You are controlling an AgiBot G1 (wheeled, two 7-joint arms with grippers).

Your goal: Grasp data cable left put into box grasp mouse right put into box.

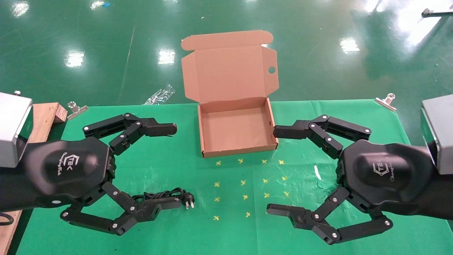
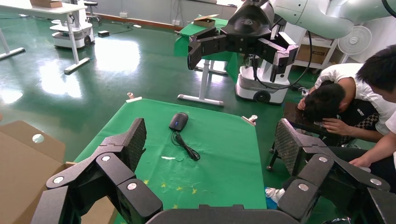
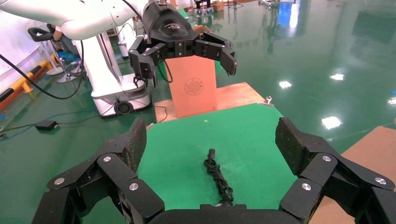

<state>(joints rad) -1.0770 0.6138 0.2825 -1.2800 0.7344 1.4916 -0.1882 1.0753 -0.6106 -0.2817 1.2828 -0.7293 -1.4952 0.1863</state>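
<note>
The open brown box (image 1: 236,150) stands empty at the back middle of the green cloth, lid up. The coiled black power cable (image 1: 161,194) lies at the front left, its pronged plug (image 1: 189,204) pointing to the front. It also shows in the right wrist view (image 3: 217,175). My left gripper (image 1: 173,166) is open and empty above it, and its lower finger hides part of the coil. The black mouse (image 2: 179,121) with its thin cord lies on the cloth in the left wrist view. In the head view it is hidden under my right hand. My right gripper (image 1: 276,170) is open and empty, right of the box.
Yellow cross marks (image 1: 244,180) dot the cloth in front of the box. Metal clips (image 1: 76,108) (image 1: 385,101) hold the back corners of the cloth. A wooden board (image 1: 46,117) lies at the left edge. A plastic wrapper (image 1: 159,95) lies on the floor. People (image 2: 350,93) sit beyond the right edge.
</note>
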